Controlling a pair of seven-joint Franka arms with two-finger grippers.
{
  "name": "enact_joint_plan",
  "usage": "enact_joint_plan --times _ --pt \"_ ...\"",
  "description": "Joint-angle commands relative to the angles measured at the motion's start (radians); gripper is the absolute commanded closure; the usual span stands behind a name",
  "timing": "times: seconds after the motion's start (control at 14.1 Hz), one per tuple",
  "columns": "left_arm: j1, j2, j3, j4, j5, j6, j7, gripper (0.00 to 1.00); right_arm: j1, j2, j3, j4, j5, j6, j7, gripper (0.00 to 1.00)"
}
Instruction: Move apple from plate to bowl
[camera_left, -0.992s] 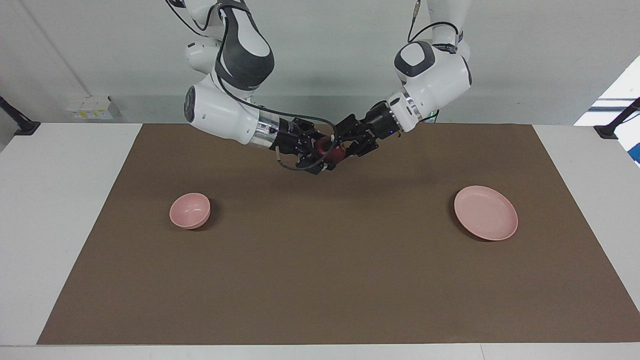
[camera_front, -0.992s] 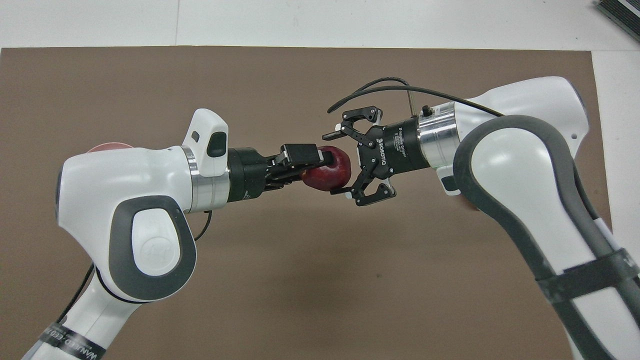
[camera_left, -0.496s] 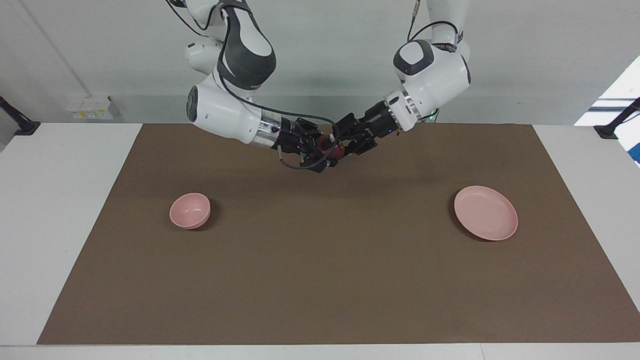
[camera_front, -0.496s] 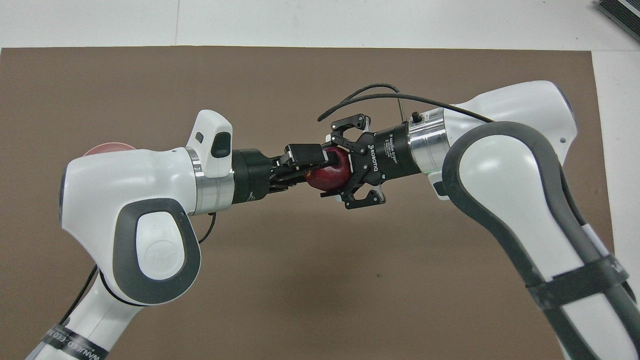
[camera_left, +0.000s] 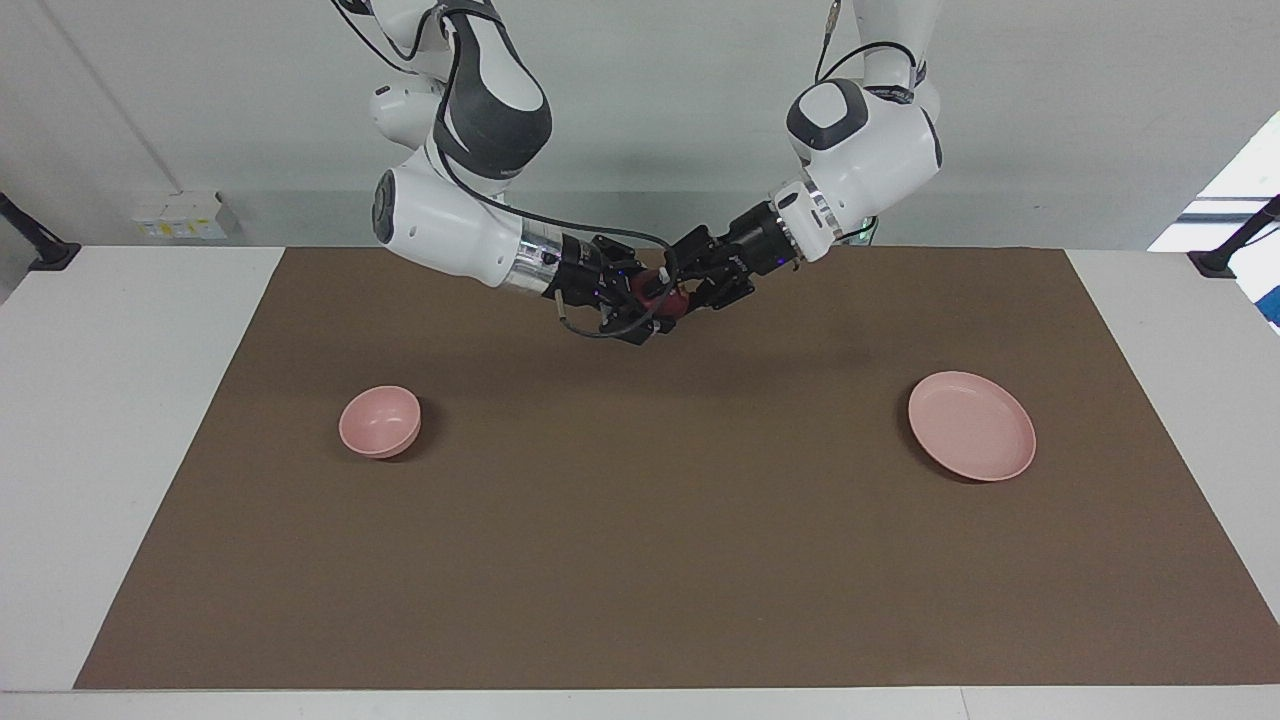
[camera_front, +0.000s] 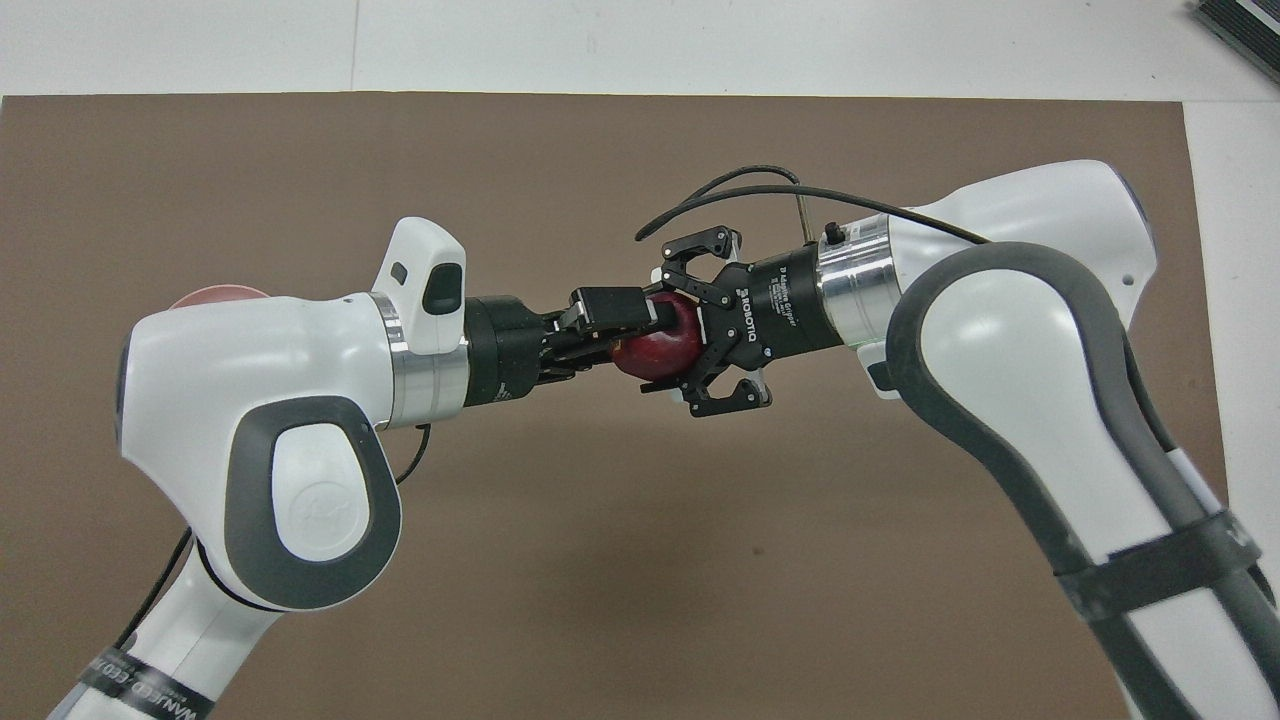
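Both arms raised over table's middle, wrists angled inward; left gripper (camera_front: 640, 330) and right gripper (camera_front: 672, 338) meet tip to tip, fingers wide apart on the apple.

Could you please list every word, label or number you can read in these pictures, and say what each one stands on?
"ROBOTIQ" on the black body of the right claw, beside the apple.
Smaller print beside it: too small to read.
Strip low on the left arm: partly legible, not readable with certainty.
The bowl and plate bear no writing.

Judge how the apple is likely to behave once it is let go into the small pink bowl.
The apple is round and glossy, so it may roll or slip. Held between left gripper and right gripper, it looks firm. The bowl looks light and might shift.
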Motion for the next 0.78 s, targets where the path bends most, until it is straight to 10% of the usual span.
enact_joint_plan --times 0.0,0.71 --pt "0.0 0.008 0.01 0.03 0.096 0.014 -0.009 0.0 -0.017 -0.019 0.002 -0.023 0.022 -0.028 -0.046 1.0" --pt "0.009 0.002 0.171 0.016 0.595 -0.251 -0.007 0.0 -0.087 -0.019 -0.008 -0.02 -0.154 -0.097 -0.281 1.0"
